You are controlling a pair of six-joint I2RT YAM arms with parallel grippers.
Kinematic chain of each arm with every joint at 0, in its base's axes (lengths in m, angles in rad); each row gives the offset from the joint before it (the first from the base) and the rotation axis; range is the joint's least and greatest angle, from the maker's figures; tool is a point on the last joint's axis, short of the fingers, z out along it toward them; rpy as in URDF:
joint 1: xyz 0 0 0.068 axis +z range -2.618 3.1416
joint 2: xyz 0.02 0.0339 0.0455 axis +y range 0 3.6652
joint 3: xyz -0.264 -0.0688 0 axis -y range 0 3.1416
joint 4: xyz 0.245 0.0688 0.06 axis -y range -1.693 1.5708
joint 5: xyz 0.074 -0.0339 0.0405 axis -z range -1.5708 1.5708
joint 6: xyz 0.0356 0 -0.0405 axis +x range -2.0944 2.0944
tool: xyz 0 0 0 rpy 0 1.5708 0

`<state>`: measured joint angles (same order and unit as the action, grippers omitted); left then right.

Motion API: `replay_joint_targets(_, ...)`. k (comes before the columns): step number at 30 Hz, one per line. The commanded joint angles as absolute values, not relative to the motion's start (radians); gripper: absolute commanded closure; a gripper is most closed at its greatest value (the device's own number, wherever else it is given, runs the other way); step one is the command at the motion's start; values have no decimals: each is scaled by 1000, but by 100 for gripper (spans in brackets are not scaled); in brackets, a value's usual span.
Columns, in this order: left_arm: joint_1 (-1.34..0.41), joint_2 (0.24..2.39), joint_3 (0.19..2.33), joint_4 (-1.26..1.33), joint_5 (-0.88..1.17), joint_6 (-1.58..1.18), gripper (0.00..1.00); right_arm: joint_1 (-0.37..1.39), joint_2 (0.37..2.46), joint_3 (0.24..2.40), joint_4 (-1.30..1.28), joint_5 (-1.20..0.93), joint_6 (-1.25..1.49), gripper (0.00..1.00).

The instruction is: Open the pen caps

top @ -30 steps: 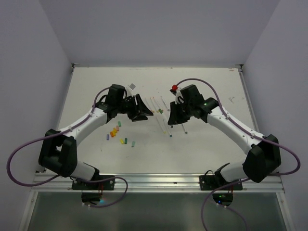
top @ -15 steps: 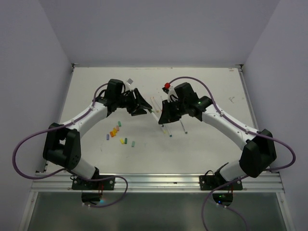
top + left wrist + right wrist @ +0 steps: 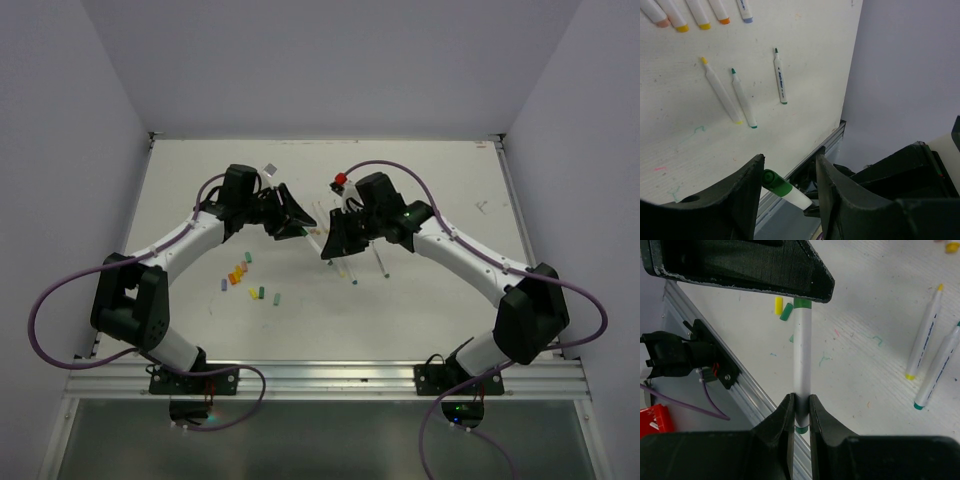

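While my right gripper (image 3: 801,405) clenches the white pen (image 3: 802,355), my left gripper (image 3: 790,167) stands spread around its green cap (image 3: 776,183), not yet pinching; loose caps (image 3: 243,275) lie toward eight o'clock; bare pens (image 3: 742,97) lie nearby; this cap is not off yet.

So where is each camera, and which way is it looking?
Top camera: high above and behind the arms, looking down at the table; both arms show whole.
Left wrist camera: on the left hand, looking past its open fingers at loose pens lying on the table.
Right wrist camera: on the right hand, looking along the green-capped pen it grips, toward the left hand.
Shared: both wrist cameras see that pen, its green cap between the left fingers.
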<state>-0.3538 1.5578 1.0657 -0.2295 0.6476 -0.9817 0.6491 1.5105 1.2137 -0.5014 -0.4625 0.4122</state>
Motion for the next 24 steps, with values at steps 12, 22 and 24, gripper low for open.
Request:
replay_joint_targets(12, -351, 1562, 1058, -210, 701, -979, 61, 669, 1548, 1267, -451, -449, 449, 100)
replay_joint_targets(22, -351, 1552, 1048, -207, 698, -976, 100, 676, 1526, 1259, -436, -428, 449, 65)
replay_joint_targets(24, -351, 1545, 1043, -207, 699, -974, 100, 676, 1543, 1272, -436, -417, 443, 54)
